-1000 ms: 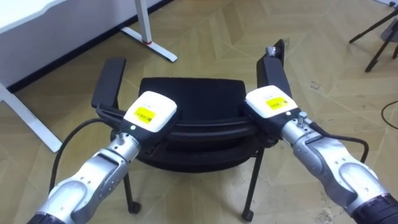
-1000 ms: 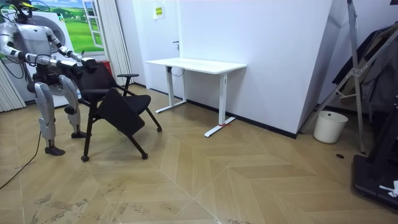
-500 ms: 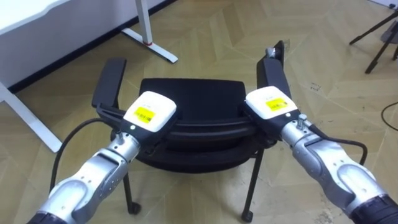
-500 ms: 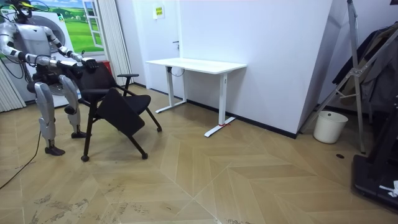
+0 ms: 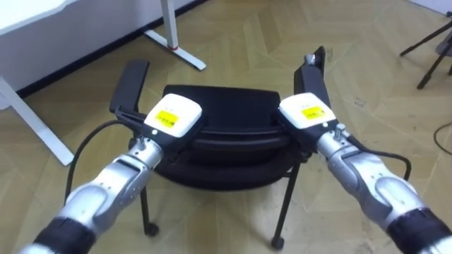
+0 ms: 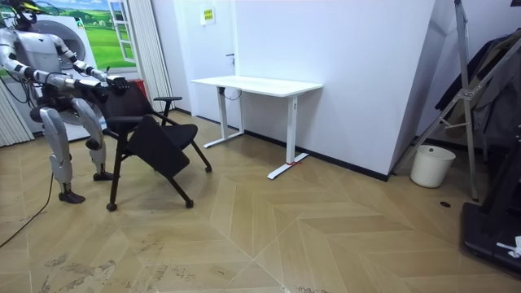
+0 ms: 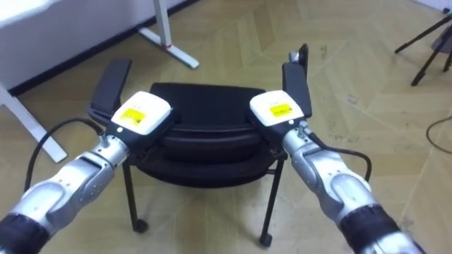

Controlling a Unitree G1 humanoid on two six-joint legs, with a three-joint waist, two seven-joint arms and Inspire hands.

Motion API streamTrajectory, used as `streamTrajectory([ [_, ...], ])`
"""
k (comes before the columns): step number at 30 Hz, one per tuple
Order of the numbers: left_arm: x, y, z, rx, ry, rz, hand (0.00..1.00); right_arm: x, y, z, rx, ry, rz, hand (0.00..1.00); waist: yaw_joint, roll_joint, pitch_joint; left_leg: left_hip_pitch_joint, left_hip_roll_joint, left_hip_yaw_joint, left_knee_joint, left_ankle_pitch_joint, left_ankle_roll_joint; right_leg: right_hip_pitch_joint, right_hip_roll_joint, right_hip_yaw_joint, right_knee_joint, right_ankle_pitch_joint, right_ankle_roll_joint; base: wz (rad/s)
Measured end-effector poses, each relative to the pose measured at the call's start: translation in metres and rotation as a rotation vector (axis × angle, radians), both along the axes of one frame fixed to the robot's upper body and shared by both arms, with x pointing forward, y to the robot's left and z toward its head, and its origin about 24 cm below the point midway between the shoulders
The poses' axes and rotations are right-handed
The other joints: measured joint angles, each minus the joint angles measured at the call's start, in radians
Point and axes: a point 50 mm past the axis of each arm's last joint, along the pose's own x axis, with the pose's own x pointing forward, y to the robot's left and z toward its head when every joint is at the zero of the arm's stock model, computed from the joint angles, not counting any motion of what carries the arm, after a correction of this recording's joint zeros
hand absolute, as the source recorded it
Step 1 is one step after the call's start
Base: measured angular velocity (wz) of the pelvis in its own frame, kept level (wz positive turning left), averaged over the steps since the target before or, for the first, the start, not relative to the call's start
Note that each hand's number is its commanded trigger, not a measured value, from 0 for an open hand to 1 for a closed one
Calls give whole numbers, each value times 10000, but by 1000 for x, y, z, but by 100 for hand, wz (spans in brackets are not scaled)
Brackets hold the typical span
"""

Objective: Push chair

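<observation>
The chair (image 5: 219, 113) is standing on the wood floor (image 6: 285, 236), at the room view's left side, and the robot is standing right behind it. The chair is black, with thin legs and two arm rests. The robot is reaching both arms forward to the top of the chair's back. Its left hand (image 5: 171, 118) is lying on the top edge near the left arm rest (image 5: 131, 85), and its right hand (image 5: 305, 114) is lying on the top edge near the right arm rest (image 5: 311, 70). The fingers of both hands are hiding over the far side of the chair's back, so I cannot tell if they are curling round it or lying flat. A white desk (image 6: 259, 85) is standing by the wall, ahead of the chair and to the robot's left. One desk foot (image 5: 176, 46) is sitting on the floor just past the left arm rest, close to the chair's path. Dark stand legs (image 5: 431, 49) are showing far off to the right. A white bin (image 6: 431, 165) is sitting by the wall, well apart from the chair.
</observation>
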Motion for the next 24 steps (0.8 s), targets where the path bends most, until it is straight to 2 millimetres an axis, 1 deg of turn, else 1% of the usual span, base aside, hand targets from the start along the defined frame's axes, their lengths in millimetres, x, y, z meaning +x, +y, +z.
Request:
streamTrajectory([
  [1, 2, -1, 1, 2, -51, -7, 100, 1, -1, 1, 13, -48, -21, 100, -12, -10, -3, -209, 29, -53, 255, 2, -1, -167, 4, -89, 231, -162, -58, 60],
  [2, 6, -3, 3, 7, -134, -43, 100, 2, -2, 2, 86, -142, -63, 100, -80, 2, 1, -708, 164, -68, 1029, 11, -4, -461, 45, -261, 764, -529, -245, 61],
  [3, 8, -4, 4, 51, -154, -107, 100, 1, -4, 0, 131, -69, -113, 100, -105, 33, 21, -1298, 412, -38, 2126, 113, -88, -549, 150, -470, 1267, -859, -455, 59],
  [4, 9, -3, 4, 42, -150, -123, 100, 0, -5, -2, 164, -11, -125, 100, -48, 37, 23, -1594, 540, -16, 2732, 262, -159, -588, 190, -530, 1525, -1020, -541, 38],
  [5, 8, -3, 1, -11, -145, -137, 100, -1, -5, -4, 206, 51, -86, 100, 87, 14, 33, -2225, 799, -11, 3959, 968, -223, -623, 263, -576, 1951, -1288, -753, 11],
  [6, 7, -2, -2, -56, -80, -99, 100, -1, -4, -7, 270, 100, -80, 100, 257, -49, 102, -2944, 991, -19, 5015, 2296, -197, -618, 256, -580, 2253, -1420, -920, 6],
  [7, 7, -1, -3, -72, -34, -79, 100, -2, -3, -8, 289, 95, -63, 100, 364, -103, 121, -3352, 1072, -15, 5450, 3175, -85, -612, 176, -596, 2363, -1440, -959, 13],
  [8, 6, 1, -5, -155, -6, -31, 100, -2, -3, -9, 316, 72, 10, 100, 533, -322, 212, -4130, 1089, 16, 6077, 4934, 249, -626, 10, -720, 2680, -1579, -1192, 32],
  [9, 5, 3, -6, -324, -16, 57, 100, -1, -3, -8, 320, -49, 98, 100, 495, -286, 258, -4928, 1055, 151, 6937, 4921, 361, -713, -59, -892, 2973, -1688, -1375, 32],
  [10, 5, 3, -6, -399, 13, 101, 100, 0, -2, -7, 309, -104, 117, 100, 476, -224, 291, -5333, 1058, 273, 7583, 4431, 441, -750, -71, -972, 3082, -1732, -1456, 17],
  [11, 4, 4, -7, -460, 42, 151, 100, 2, -2, -5, 264, -179, 153, 100, 515, -162, 342, -5887, 1014, 571, 8355, 3611, 428, -789, -97, -984, 3204, -1780, -1575, -5],
  [12, 2, 4, -9, -552, 99, 218, 100, 3, -1, -4, 157, -173, 231, 100, 620, -137, 329, -6148, 883, 1024, 8343, 3021, 424, -841, -146, -957, 3219, -1765, -1641, -8],
  [13, 2, 5, -10, -595, 91, 242, 100, 4, 0, -4, 125, -212, 267, 100, 606, -148, 333, -6247, 760, 1157, 8143, 2781, 383, -895, -166, -966, 3251, -1770, -1654, 0],
  [14, 1, 5, -10, -651, 2, 272, 100, 5, 0, -2, 81, -314, 355, 100, 649, -150, 333, -6309, 493, 1288, 7446, 2510, 223, -1033, -180, -988, 3368, -1810, -1712, 5],
  [15, 0, 4, -10, -684, -29, 355, 100, 6, 0, -1, 37, -339, 393, 100, 646, -52, 279, -6118, 310, 1261, 6374, 2394, 196, -1112, -68, -991, 3380, -1824, -1741, 4],
  [16, 0, 4, -9, -703, -28, 368, 100, 6, 0, 0, 31, -353, 400, 100, 652, 25, 238, -5955, 282, 1264, 5773, 2367, 155, -1145, 12, -994, 3383, -1823, -1782, 0],
  [17, 1, 4, -8, -717, -53, 373, 100, 6, -1, 0, 50, -427, 392, 100, 674, 91, 234, -5512, 140, 1248, 4531, 2367, 155, -1161, 128, -999, 3403, -1836, -1821, -5],
  [18, 0, 4, -9, -731, -64, 403, 100, 6, 0, 0, 51, -432, 402, 100, 744, 102, 233, -4879, -24, 1235, 3270, 2368, 154, -1161, 188, -938, 3419, -1877, -1828, -9],
  [19, -1, 5, -10, -734, -42, 436, 100, 6, 0, 0, 55, -444, 414, 100, 768, 128, 231, -4585, -42, 1252, 2725, 2368, 154, -1151, 250, -895, 3409, -1891, -1813, -17],
  [20, -3, 5, -12, -845, -53, 486, 100, 4, 0, -2, 99, -514, 407, 100, 802, 199, 208, -4026, -93, 1242, 1823, 2370, 154, -1125, 339, -843, 3400, -1927, -1810, -13],
  [21, -6, 5, -13, -915, -73, 494, 100, 2, -1, -3, 165, -587, 397, 100, 864, 237, 167, -3556, -191, 1232, 1196, 2370, 155, -1085, 358, -809, 3400, -1984, -1767, -13],
  [22, -7, 5, -14, -952, -89, 499, 100, 1, 0, -4, 190, -627, 412, 100, 907, 256, 134, -3378, -194, 1233, 973, 2370, 156, -1094, 398, -708, 3397, -2037, -1697, -20],
  [23, -9, 4, -14, -1005, -121, 506, 100, -1, -2, -5, 194, -636, 414, 100, 1012, 262, 53, -3119, -190, 1228, 588, 2369, 158, -1155, 474, -488, 3396, -2164, -1505, -27],
  [24, -9, 4, -13, -1025, -177, 489, 100, -2, -3, -4, 190, -717, 413, 100, 1097, 291, 11, -3018, -176, 1243, 368, 2367, 163, -1184, 489, -418, 3383, -2204, -1436, -22],
])
